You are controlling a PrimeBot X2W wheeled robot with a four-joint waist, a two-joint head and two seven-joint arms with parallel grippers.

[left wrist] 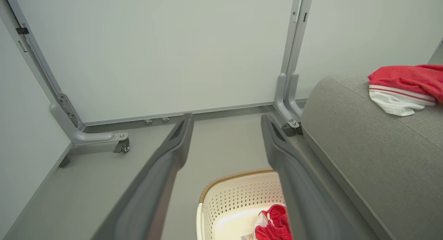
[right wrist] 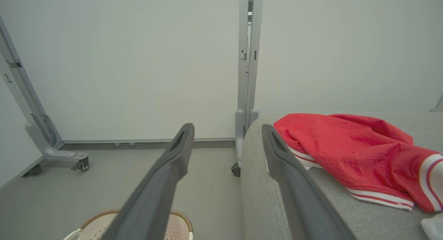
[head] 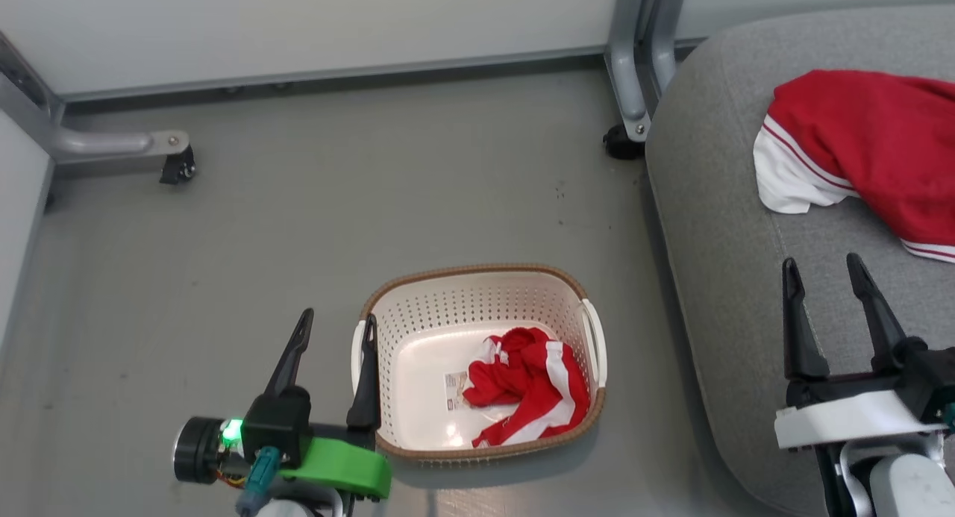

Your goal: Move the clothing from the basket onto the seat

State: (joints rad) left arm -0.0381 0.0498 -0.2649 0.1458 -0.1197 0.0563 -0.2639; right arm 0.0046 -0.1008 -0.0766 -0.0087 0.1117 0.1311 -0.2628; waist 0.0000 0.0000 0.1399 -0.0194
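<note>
Now, down on the smooth grey floor (head: 298, 241), matte and lightly speckled, pale wall panels (head: 298, 24) close off the back. They're carried on grey metal legs (head: 112, 140) with small black casters (head: 177, 170). Out in the middle of that floor sits the basket (head: 477, 269): cream plastic, a rounded rectangle, walls punched with rows of holes, a brown woven-look rim, white handles at either side. Inside, toward its right half, lies the crumpled garment (head: 530, 383), soft red with a broad white stripe, bunched against a paper label (head: 453, 392) on the glossy bottom. Over to the right is the seat (head: 716, 241), a big light grey cushion of woven fabric with a rounded edge and a stitched seam. On it lies the spread garment (head: 865, 136), plush red, its white panel hanging toward the cushion's edge, thin striped trim showing. The left tool (head: 338, 315) hangs just beside the basket's left handle, long dark fingers parted, nothing between them. The right tool (head: 821, 259) hovers over the seat's near part, fingers likewise apart and empty, short of the spread garment.
</note>
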